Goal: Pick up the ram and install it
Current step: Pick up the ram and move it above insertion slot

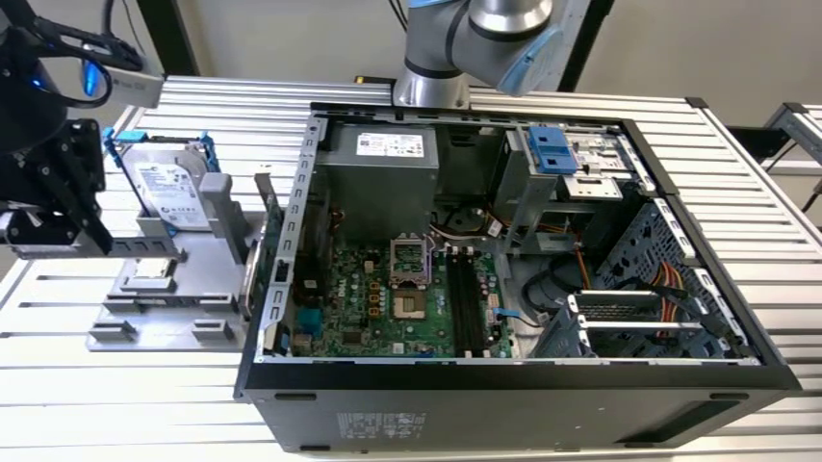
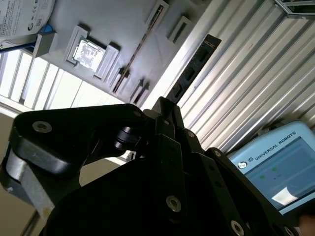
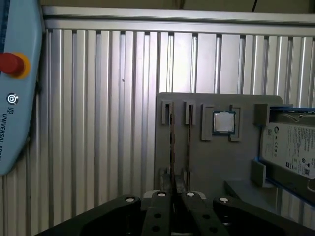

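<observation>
Case (image 1: 514, 404) is sitting open mid-table. At its nine o'clock in the exterior view, you are seeing the grey fixture (image 1: 129, 332) resting on the table. Your gripper (image 1: 54, 236) is hovering above that fixture, its fingers clamping together on the ram (image 2: 194, 66) and holding it off the slots.

ram (image 2: 193, 66): near end hidden inside the gripper (image 2: 165, 107) clamped on it; chips too dark to count.
gripper, exterior view (image 1: 52, 217): cut off by the exterior view's left edge; its load cannot be told there.
arm (image 1: 469, 43): upper part cut off by the top edge.
hard drive (image 3: 290, 142) (image 2: 22, 14): cut off by the picture's edge in both wrist views.
pendant (image 3: 15, 88): partly out of frame; screen blurred in the second wrist view (image 2: 275, 162).
computer case (image 1: 514, 409): floor beneath the drive cage (image 1: 629, 322) hidden by cage and cables.
</observation>
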You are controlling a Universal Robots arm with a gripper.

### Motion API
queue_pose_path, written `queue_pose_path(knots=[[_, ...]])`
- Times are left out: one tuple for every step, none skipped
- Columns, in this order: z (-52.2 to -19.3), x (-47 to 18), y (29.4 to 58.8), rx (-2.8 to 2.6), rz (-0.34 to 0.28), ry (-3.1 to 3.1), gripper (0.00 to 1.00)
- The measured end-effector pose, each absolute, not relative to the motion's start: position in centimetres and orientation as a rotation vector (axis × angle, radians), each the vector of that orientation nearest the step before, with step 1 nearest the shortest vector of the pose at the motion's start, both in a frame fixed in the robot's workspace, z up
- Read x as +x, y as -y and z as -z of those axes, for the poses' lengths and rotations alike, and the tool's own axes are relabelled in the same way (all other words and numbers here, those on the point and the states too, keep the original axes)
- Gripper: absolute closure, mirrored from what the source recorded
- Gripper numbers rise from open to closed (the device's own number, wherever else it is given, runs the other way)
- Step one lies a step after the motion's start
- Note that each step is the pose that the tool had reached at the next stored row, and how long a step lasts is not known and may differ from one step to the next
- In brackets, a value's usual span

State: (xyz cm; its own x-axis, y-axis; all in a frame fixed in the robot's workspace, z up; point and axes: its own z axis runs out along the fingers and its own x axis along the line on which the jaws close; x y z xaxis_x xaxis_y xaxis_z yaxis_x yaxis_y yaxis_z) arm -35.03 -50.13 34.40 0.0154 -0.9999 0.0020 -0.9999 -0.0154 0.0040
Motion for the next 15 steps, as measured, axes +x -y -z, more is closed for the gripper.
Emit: queue_pose_path(knots=[[-34.5, -35.0, 50.1, 2.235, 0.002, 2.201, 1.00], [-34.6, -35.0, 50.1, 2.235, 0.002, 2.201, 1.00], [-34.6, -35.0, 50.1, 2.236, 0.002, 2.201, 1.00], [-34.7, -35.0, 50.1, 2.235, 0.002, 2.201, 1.00], [-34.8, -35.0, 50.1, 2.235, 0.002, 2.201, 1.00], [-34.9, -35.0, 50.1, 2.236, 0.002, 2.201, 1.00], [-35.0, -35.0, 50.1, 2.236, 0.002, 2.201, 1.00], [-35.1, -35.0, 50.1, 2.235, 0.002, 2.201, 1.00], [-35.1, -35.0, 50.1, 2.236, 0.002, 2.201, 1.00], [-35.2, -35.0, 50.1, 2.236, 0.002, 2.201, 1.00], [-35.3, -35.0, 50.1, 2.235, 0.002, 2.201, 1.00], [-35.4, -35.0, 50.1, 2.236, 0.002, 2.201, 1.00], [-35.5, -35.0, 50.1, 2.235, 0.002, 2.201, 1.00], [-35.5, -35.0, 50.1, 2.236, 0.002, 2.201, 1.00], [-35.6, -35.0, 50.1, 2.236, 0.002, 2.201, 1.00]])
